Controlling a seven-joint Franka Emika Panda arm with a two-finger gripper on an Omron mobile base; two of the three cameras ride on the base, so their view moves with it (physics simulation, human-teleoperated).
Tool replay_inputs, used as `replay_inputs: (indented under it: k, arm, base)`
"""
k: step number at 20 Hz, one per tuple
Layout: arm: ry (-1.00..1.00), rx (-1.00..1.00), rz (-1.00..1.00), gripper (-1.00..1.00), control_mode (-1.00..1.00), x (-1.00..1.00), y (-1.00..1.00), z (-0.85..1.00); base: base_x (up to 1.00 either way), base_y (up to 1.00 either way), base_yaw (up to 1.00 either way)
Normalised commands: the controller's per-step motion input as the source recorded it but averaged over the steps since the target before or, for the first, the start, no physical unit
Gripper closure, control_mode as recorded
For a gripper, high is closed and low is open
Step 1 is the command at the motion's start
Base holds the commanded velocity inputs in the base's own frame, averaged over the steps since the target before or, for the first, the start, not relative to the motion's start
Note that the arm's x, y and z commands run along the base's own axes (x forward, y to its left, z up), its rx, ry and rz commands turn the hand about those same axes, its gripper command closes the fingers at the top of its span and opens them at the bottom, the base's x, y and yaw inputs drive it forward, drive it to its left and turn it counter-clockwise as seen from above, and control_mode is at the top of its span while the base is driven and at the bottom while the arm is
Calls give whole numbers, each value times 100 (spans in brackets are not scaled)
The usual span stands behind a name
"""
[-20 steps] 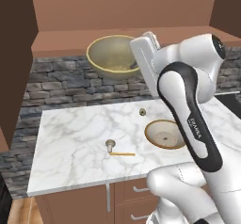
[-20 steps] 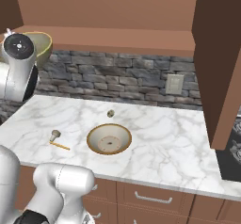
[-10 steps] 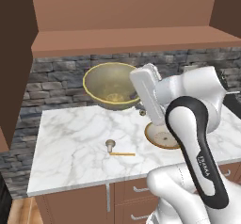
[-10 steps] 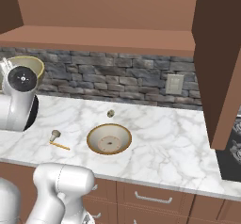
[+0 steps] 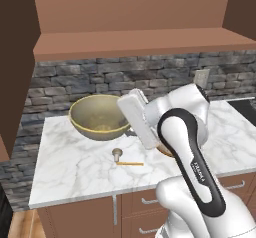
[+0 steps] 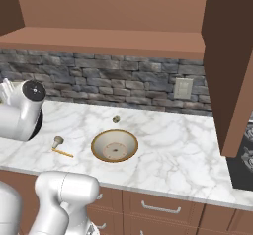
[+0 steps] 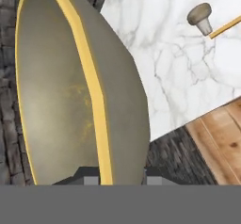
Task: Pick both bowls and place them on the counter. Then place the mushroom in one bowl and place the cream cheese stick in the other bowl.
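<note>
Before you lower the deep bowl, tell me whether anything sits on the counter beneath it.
Nothing visible does. The deep bowl, gripped at its rim by the gripper, is over bare marble at the counter's back left. The mushroom and cream cheese stick lie nearer the front edge, apart from it.

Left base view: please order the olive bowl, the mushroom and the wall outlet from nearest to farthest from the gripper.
1. Olive bowl, held at its rim by the gripper.
2. Mushroom, on the counter in front of the bowl.
3. Wall outlet, far right on the stone wall.
</note>
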Motion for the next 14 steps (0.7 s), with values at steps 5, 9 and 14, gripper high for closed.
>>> replay_inputs:
  k: [5, 9, 14]
  arm:
    - [14, -2, 12, 100, -100, -2, 29, -44]
    - [16, -2, 6, 100, -100, 11, 53, -46]
    - [12, 0, 4, 100, -100, 41, 55, -48]
  base:
    - [0, 0, 0]
    - [0, 0, 0]
    - [0, 0, 0]
